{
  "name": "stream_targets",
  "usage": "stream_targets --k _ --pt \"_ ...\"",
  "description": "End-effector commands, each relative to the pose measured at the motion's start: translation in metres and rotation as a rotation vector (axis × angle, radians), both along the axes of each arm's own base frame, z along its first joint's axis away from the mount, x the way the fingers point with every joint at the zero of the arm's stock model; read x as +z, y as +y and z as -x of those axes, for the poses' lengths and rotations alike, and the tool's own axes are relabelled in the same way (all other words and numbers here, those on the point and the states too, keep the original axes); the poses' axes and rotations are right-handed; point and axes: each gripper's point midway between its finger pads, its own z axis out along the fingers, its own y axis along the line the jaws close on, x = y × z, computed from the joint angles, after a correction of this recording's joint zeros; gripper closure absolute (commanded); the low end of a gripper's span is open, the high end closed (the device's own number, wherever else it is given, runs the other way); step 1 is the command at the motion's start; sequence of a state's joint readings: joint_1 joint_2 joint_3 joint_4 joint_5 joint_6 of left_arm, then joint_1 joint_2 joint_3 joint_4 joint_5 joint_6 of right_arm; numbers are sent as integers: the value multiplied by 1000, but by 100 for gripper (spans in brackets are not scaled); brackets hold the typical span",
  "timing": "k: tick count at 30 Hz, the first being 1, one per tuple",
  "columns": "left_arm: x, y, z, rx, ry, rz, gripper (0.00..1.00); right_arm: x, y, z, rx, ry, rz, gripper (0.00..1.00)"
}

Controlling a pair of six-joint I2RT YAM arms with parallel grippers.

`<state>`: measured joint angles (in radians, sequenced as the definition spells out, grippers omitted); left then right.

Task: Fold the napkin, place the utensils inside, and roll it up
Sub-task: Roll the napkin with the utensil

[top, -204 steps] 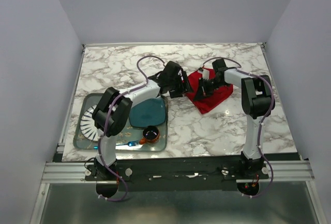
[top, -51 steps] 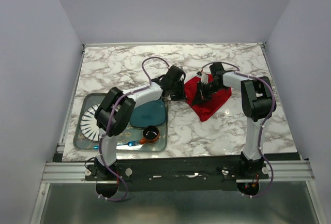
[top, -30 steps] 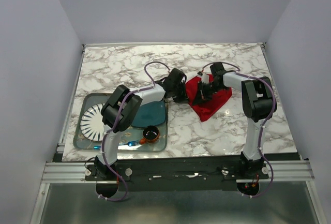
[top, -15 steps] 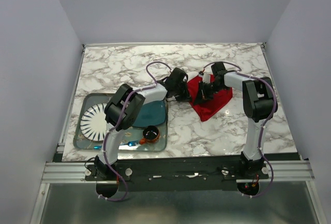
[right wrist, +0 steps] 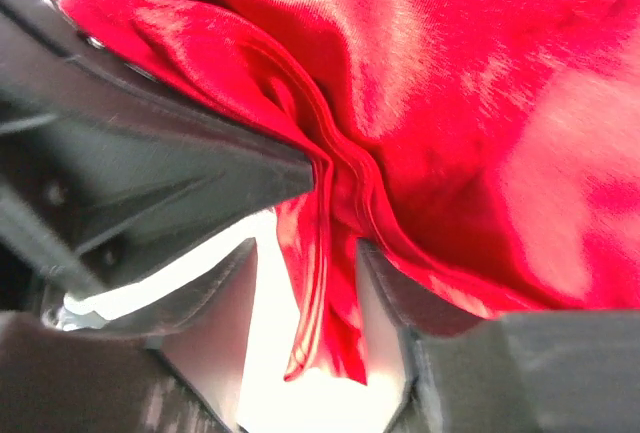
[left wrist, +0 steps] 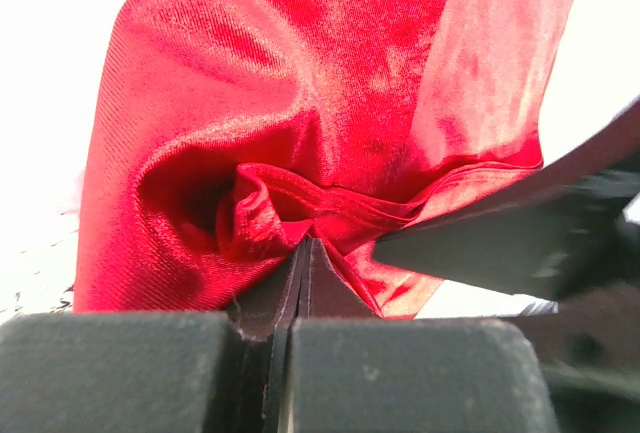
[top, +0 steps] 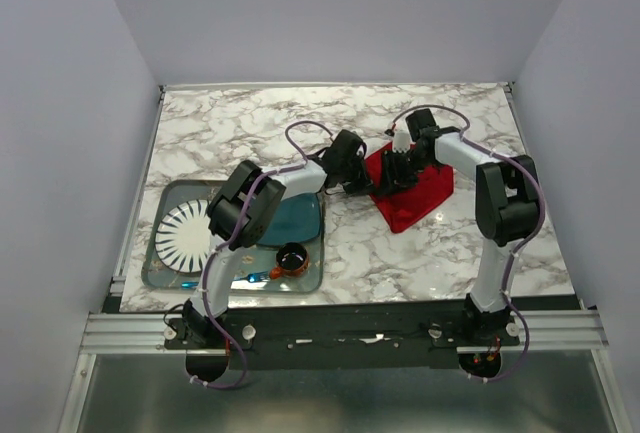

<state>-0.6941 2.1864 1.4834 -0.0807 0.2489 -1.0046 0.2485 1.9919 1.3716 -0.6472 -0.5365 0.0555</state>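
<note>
The red napkin point(top: 417, 193) lies bunched on the marble table right of centre. My left gripper point(top: 361, 182) is at its left edge, shut on a pinched fold of the napkin point(left wrist: 300, 208). From the other side my right gripper point(top: 391, 173) meets it, jaws apart. A loose corner of the napkin point(right wrist: 325, 313) hangs between the right gripper point(right wrist: 305, 268)'s fingers point(right wrist: 215, 323), which do not squeeze it. The left gripper point(left wrist: 305, 245) has one right finger beside it. A blue utensil is in view.
A glass tray point(top: 160, 265) at the near left holds a white striped plate point(top: 185, 233), a teal plate point(top: 290, 218), a dark cup point(top: 292, 256) and a blue plastic utensil point(top: 250, 278). White walls bound the table.
My right gripper's jaws have come apart and released the napkin's edge. My left gripper has shut on the fold, and the left arm's elbow has swung right.
</note>
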Motion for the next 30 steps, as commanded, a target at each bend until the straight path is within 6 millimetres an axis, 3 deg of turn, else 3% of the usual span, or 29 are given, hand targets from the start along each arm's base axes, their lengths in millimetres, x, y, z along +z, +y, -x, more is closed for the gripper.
stream_targets --k 1,3,6,7,17,23,30 --pt "-74 32 36 2 168 -165 100 36 -16 -2 12 -146 189 43" --pt "-76 34 37 -1 169 -169 100 43 -20 7 7 -197 236 34" --pt "-76 34 36 -5 172 -166 100 41 -17 19 29 -253 300 30" --pt "-79 34 37 -6 180 -171 100 35 -18 29 43 -259 333 30" --pt "-90 41 42 -5 217 -186 100 5 -24 60 28 -259 451 32" --pt "-93 44 40 -1 221 -190 100 1 -31 68 21 -259 482 41" --pt "-93 45 39 0 221 -192 100 -1 -36 74 5 -246 495 60"
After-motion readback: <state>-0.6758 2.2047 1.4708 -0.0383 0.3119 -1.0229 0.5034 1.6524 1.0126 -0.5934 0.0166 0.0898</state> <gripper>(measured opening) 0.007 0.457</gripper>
